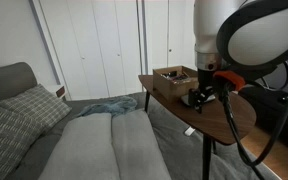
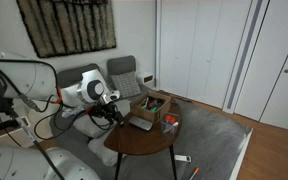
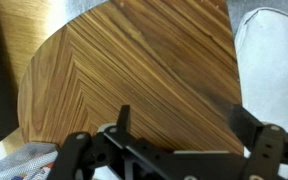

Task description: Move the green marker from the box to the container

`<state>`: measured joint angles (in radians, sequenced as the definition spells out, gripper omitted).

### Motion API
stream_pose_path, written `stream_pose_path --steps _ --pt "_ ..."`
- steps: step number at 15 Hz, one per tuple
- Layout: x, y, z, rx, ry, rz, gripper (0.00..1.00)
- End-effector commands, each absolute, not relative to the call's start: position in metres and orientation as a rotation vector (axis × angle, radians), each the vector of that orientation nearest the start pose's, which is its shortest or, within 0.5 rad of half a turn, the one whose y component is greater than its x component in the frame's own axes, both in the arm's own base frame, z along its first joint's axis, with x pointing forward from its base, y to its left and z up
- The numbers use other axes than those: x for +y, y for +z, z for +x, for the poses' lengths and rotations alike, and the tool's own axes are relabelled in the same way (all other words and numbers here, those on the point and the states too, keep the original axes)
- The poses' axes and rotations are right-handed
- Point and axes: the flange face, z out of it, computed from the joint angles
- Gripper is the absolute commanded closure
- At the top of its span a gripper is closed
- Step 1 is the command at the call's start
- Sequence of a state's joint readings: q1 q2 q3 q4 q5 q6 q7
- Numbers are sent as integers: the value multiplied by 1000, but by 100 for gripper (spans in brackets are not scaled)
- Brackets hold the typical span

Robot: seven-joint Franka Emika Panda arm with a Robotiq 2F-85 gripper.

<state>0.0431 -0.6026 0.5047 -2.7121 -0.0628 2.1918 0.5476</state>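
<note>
The brown box (image 1: pixel 174 78) sits on the round wooden table (image 1: pixel 224 118); it also shows in an exterior view (image 2: pixel 147 110), holding small coloured items. The green marker is likely the green item among them. The container, a small clear cup holding reddish items (image 2: pixel 170 123), stands on the table beside the box. My gripper (image 3: pixel 184 125) is open and empty, low over bare wood near the table's edge, and apart from the box in both exterior views (image 1: pixel 198 98) (image 2: pixel 112 113). The wrist view shows neither box, cup nor marker.
A grey couch with cushions (image 1: pixel 24 105) and a blanket lies beside the table. The table edge and pale floor (image 3: pixel 274 60) show in the wrist view. Small white items (image 2: pixel 187 162) lie on the rug below the table. Cables (image 1: pixel 234 130) hang from the arm.
</note>
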Motion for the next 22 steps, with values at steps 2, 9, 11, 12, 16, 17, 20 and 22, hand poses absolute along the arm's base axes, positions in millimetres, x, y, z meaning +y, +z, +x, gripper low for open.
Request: stream_pose_path --steps 2,9,11,12,16,17,20,22 --pt "176 392 316 65 -299 -3407 0" --pt "174 397 320 230 -396 -3364 0" --pt "115 380 318 342 -459 -3311 0" --pt "112 396 342 413 -489 -3298 0" --pt "88 406 352 498 -517 -3247 0" --pt "80 410 356 519 -523 -3236 0" --pt "84 407 355 496 -513 -3242 0" --pt "85 407 355 491 -513 -3243 0"
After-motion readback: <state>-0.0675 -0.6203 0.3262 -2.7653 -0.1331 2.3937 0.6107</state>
